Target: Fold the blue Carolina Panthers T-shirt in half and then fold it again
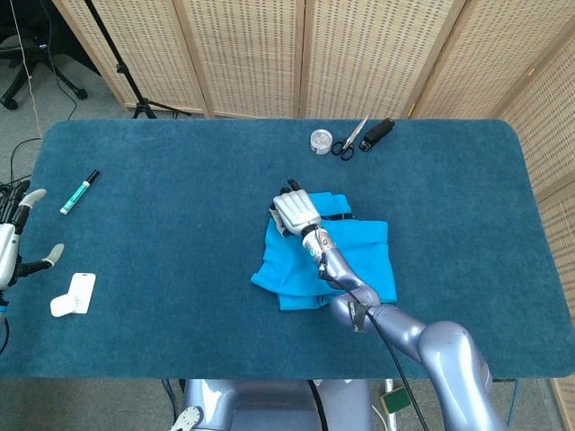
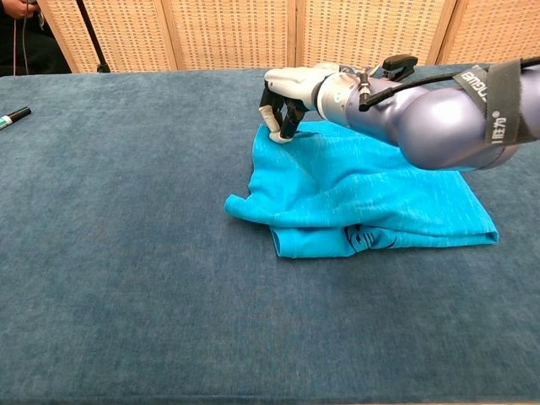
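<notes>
The blue T-shirt (image 1: 328,260) (image 2: 354,198) lies folded in a loose heap at the table's middle, its dark logo (image 2: 364,238) showing on the lower layer near the front edge. My right hand (image 1: 293,213) (image 2: 285,99) grips the shirt's far left corner with curled fingers, holding the cloth just above the table. My left hand (image 1: 13,241) hangs off the table's left edge with its fingers spread and nothing in it; the chest view does not show it.
A green marker (image 1: 79,191) (image 2: 13,117) and a white card (image 1: 74,294) lie at the left. Scissors (image 1: 349,141), a small clear jar (image 1: 321,141) and a black object (image 1: 380,131) sit along the far edge. Wicker screens stand behind the blue table (image 1: 180,296).
</notes>
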`<state>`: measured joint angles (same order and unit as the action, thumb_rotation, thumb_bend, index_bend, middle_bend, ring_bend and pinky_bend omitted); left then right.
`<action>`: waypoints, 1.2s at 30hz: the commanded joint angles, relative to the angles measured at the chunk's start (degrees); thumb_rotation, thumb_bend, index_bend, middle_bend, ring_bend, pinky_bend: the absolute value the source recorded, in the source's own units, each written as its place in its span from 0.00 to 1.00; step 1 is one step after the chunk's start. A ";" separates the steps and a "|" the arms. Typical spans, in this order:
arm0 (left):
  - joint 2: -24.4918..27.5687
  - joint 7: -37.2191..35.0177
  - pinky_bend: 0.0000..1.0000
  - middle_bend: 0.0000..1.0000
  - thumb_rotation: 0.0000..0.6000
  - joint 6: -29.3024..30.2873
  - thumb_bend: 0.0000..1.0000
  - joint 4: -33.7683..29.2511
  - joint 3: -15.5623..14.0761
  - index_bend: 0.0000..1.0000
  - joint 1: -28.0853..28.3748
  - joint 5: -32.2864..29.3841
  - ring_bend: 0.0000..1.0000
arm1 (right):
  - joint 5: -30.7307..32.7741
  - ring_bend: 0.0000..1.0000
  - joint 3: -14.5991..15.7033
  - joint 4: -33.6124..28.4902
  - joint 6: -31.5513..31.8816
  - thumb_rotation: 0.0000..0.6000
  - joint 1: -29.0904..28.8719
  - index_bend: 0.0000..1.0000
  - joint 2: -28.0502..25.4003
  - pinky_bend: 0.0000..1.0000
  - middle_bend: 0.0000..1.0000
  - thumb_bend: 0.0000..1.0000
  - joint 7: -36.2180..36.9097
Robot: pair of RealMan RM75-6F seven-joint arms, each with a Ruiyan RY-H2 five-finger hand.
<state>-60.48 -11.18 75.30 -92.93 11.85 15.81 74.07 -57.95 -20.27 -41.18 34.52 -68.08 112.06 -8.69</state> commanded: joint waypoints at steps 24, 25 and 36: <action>0.76 -1.48 0.00 0.00 1.00 0.74 0.29 -0.70 -0.30 0.00 -0.44 1.41 0.00 | -0.87 0.00 0.10 -20.11 12.37 1.00 5.86 0.07 -11.60 0.06 0.00 0.00 -8.29; 0.84 -1.57 0.00 0.00 1.00 0.87 0.29 -0.84 -0.38 0.00 -0.51 1.66 0.00 | -1.63 0.00 0.32 -22.72 13.95 1.00 6.83 0.06 -13.25 0.06 0.00 0.00 -8.62; 1.44 -0.96 0.00 0.00 1.00 4.41 0.28 -2.49 -1.75 0.00 -2.48 4.51 0.00 | -17.94 0.00 8.87 -49.29 38.41 1.00 26.48 0.05 -34.55 0.06 0.00 0.00 -5.18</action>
<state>-59.09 -12.30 79.45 -95.20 10.29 13.55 78.33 -70.45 -15.01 -86.04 66.91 -47.40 82.63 -15.69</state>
